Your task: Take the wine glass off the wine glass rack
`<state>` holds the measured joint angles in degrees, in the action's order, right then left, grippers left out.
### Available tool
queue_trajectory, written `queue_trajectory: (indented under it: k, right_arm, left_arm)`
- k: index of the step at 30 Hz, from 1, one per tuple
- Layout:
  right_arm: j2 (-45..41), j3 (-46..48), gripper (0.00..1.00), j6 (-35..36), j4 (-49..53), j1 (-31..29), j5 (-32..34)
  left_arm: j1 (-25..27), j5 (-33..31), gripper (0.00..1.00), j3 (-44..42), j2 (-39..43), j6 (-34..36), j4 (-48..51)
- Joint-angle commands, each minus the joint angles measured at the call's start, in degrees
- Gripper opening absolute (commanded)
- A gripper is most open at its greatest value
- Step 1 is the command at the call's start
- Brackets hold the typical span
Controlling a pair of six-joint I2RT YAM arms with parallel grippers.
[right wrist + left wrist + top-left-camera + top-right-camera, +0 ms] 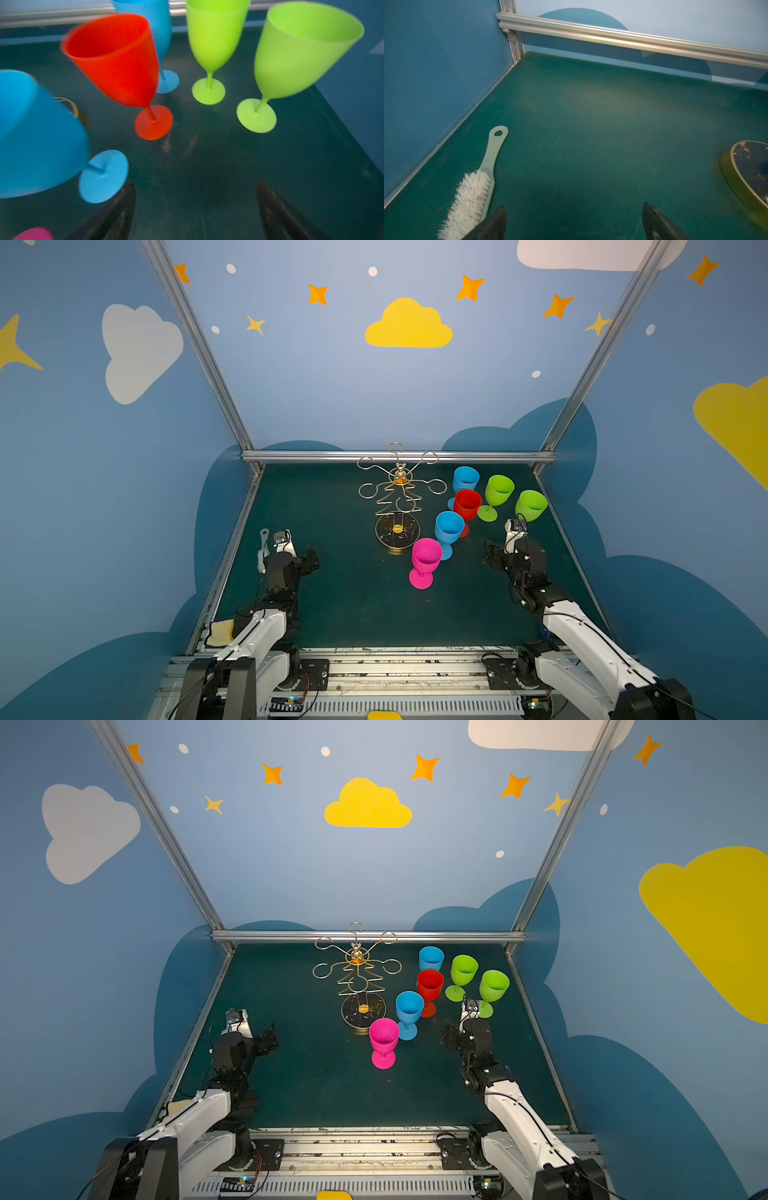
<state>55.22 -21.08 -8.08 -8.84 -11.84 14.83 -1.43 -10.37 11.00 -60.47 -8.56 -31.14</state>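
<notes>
Peek down in a top view: gold wine glass rack [357, 977] upright on dark disc base, back-middle of green mat [324, 1085]. Six plastic glasses upright on mat, all right of rack. Pink glass [383, 1042] nearest front, just beside base; blue glass [409, 1011] behind; then red glass [430, 988]; second blue glass [431, 959] farthest back; green glass [463, 971] and second green glass [493, 988] further right. Left gripper [266, 1038] low at left, well apart from rack. Right gripper [449, 1038] low, right of blue glass, near second green glass
</notes>
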Motion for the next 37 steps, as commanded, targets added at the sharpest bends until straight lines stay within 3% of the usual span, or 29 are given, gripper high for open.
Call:
queue_trajectory:
  k: [1,9,14,16,20,37]
  right_arm:
    - [4.1,0.2,0.89,1.2,-10.7,3.2,0.9]
    - [15.9,-1.6,0.89,2.9,-19.5,6.7,-3.1]
    - [24.1,0.9,0.89,4.0,-31.7,8.5,-5.3]
    - [23.8,0.0,0.89,3.1,-29.4,8.4,-5.4]
    - [23.4,-1.2,0.89,0.8,-25.8,8.2,-2.5]
    - [25.9,-4.8,0.89,2.7,-22.7,4.1,4.2]
  left_arm:
    - [-0.6,4.8,1.00,0.2,-2.8,2.0,-9.1]
    - [-0.6,9.2,1.00,4.5,-12.3,6.6,-13.8]
    - [-0.6,9.2,1.00,3.7,-24.4,7.1,-26.9]
    - [-0.6,10.5,1.00,4.9,-27.9,7.6,-29.2]
    - [-0.5,8.7,1.00,9.1,-26.2,7.1,-18.6]
    - [-0.6,6.1,1.00,10.9,-26.5,6.0,-15.8]
